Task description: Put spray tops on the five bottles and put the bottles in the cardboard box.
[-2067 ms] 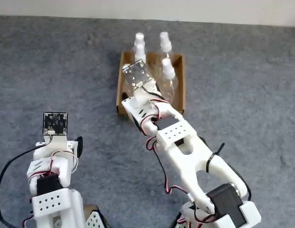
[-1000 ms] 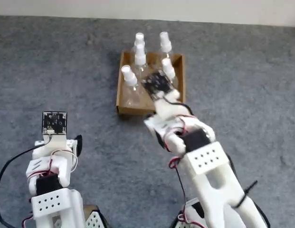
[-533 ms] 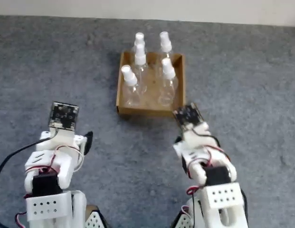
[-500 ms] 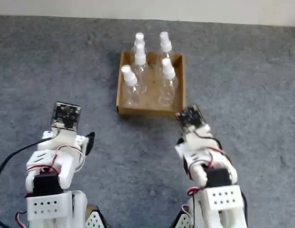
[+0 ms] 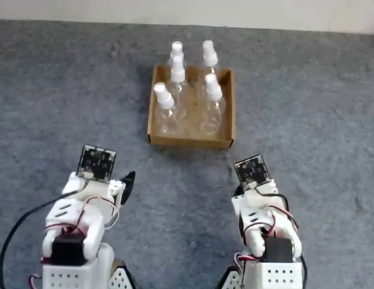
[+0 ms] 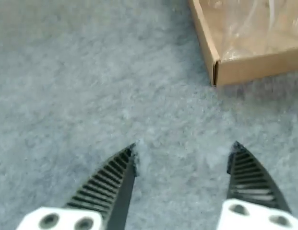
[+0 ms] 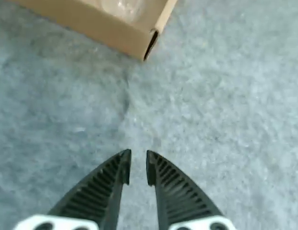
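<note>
The cardboard box [image 5: 191,142] lies at the far middle of the grey carpet. Several clear bottles with white spray tops stand upright inside it, such as a front-left bottle [image 5: 164,108] and a front-right bottle [image 5: 212,102]. My left arm [image 5: 84,205] sits near left, its gripper [image 6: 184,145] open over bare carpet, short of the box corner [image 6: 220,72]. My right arm [image 5: 262,211] sits near right, its gripper [image 7: 137,153] shut and empty, the box corner [image 7: 139,40] ahead of it.
Grey carpet [image 5: 307,108] surrounds the box on all sides. A pale wall strip [image 5: 187,11] runs along the far edge. Clear bottle bodies [image 6: 244,28] show inside the box wall in the left wrist view.
My right arm has let go of a bottle in the box's front left and drawn back to the near right. My left arm has swung slightly right and forward.
</note>
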`<move>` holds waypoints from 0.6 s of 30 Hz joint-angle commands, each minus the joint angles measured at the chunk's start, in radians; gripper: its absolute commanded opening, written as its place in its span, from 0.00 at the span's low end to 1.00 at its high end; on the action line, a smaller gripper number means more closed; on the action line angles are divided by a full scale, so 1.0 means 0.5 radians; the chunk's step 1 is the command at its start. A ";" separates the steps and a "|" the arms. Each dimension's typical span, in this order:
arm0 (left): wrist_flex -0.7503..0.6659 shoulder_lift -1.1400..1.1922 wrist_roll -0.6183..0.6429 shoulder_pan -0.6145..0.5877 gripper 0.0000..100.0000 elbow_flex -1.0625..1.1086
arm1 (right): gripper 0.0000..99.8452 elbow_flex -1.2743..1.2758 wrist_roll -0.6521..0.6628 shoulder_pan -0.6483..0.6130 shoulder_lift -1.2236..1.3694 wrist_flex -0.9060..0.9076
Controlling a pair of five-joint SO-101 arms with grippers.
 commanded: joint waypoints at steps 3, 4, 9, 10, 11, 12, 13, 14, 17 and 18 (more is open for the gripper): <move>0.055 -0.020 0.018 0.023 0.23 0.029 | 0.01 0.235 0.015 0.020 -0.044 -0.014; 0.058 -0.020 0.018 0.023 0.23 0.057 | 0.01 0.235 0.018 0.020 -0.044 -0.014; 0.046 -0.081 0.015 0.002 0.24 0.391 | 0.01 0.235 0.018 0.023 -0.044 0.002; 0.049 -0.081 0.015 0.002 0.24 0.462 | 0.01 0.232 0.018 0.023 -0.044 0.044; 0.064 -0.081 0.015 0.011 0.24 0.474 | 0.01 0.232 0.018 0.023 -0.044 0.103; 0.068 -0.081 0.015 0.002 0.23 0.465 | 0.01 0.232 0.018 0.023 -0.044 0.180; 0.092 -0.081 0.015 -0.014 0.23 0.465 | 0.01 0.232 0.018 0.023 -0.044 0.269; 0.144 -0.081 0.015 -0.048 0.23 0.465 | 0.01 0.235 0.018 0.023 -0.044 0.376; 0.245 -0.084 0.015 -0.152 0.21 0.465 | 0.01 0.241 0.015 0.014 -0.044 0.493; 0.261 -0.084 0.015 -0.176 0.17 0.465 | 0.01 0.241 0.015 0.014 -0.044 0.486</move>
